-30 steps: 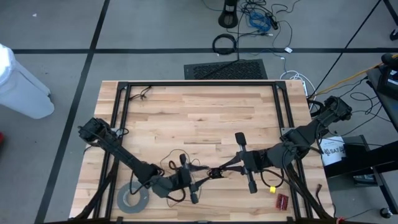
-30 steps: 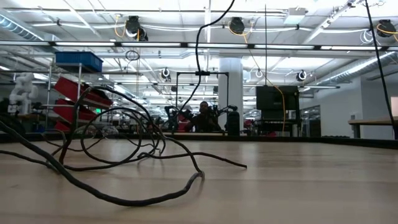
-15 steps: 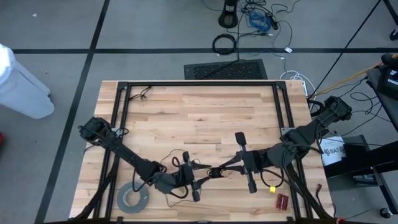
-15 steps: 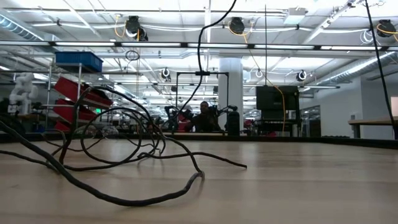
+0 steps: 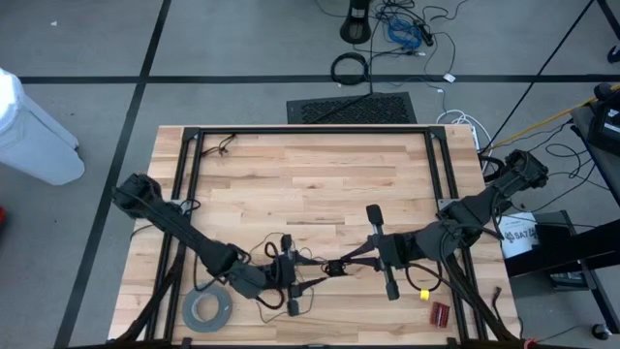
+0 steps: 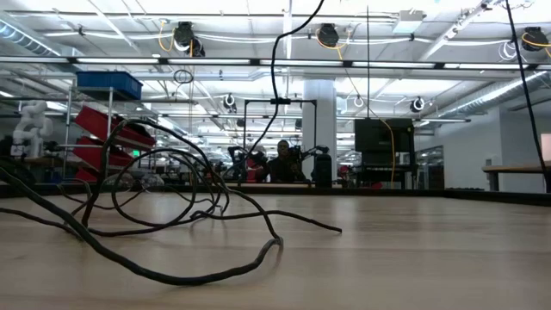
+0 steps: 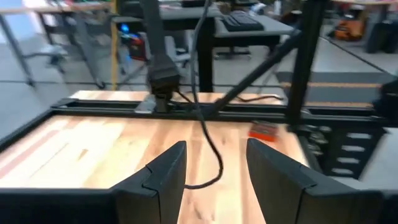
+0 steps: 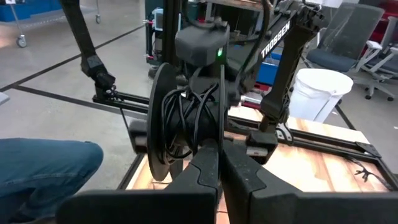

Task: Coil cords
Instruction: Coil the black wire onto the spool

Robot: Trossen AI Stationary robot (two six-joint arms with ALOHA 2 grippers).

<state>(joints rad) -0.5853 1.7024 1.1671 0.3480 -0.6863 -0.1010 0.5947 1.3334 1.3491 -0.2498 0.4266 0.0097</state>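
Observation:
The cord is a thin dark wire joined to a round black disc (image 8: 163, 118). Several turns of wire (image 8: 189, 118) sit beside the disc, which stands on edge in the air in front of my right gripper (image 8: 219, 155). That gripper is shut, over the table's near middle (image 5: 337, 268). More wire drops from above (image 6: 277, 60) into loose loops (image 6: 164, 185) on the wood. My left gripper (image 7: 214, 168) is open just left of the right one (image 5: 315, 282), with nothing between its fingers. A stretch of wire (image 7: 216, 163) lies on the table beyond it. My right gripper is shut on the cord at the wound turns (image 8: 200, 138) beside the disc, coming nearly level from the table's right. Its own fingertips (image 8: 208, 163) hide the exact place of contact. The disc and its turns are lifted clear of the table, and the rest hangs slack.
A wide grey tape roll (image 5: 206, 310) lies near the front edge under the left arm. A yellow piece (image 5: 423, 294) and a red piece (image 5: 438, 312) lie at the near right. Black frame rails (image 5: 310, 130) border the table. A person's leg in jeans (image 8: 43, 171) shows beyond the table's near edge.
My left gripper has drawn back a little toward the table's left edge, risen slightly and tipped up, staying open. My right gripper and the disc have kept still.

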